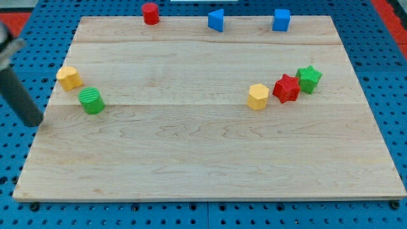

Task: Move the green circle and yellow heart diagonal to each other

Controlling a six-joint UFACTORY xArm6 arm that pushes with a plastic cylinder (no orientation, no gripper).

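Where the tabletop (203,159) nears the view's left edge, green circle (91,100) lying just below and to the right of yellow heart (68,77), close together but seemingly with a thin gap. Already roughly corner to corner, so task judged near done or wanting only a small trim. Dark rod entering from the view's left, tip (32,122) resting at the tabletop's left rim, left of and a little below the green circle, apart from both blocks. No jaws on this arm; nothing held, only a bare rod for pushing.

Further out: yellow hexagon (258,97), red star (287,88) and green star (309,79) in a rising row at the view's right, touching or nearly so. Along the top edge, red cylinder (150,13), blue triangle (216,20), blue cube (281,20).

For a clean finish: short, slow nudges, contact through a block's middle to avoid spinning it, care not to knock the heart off the left rim.
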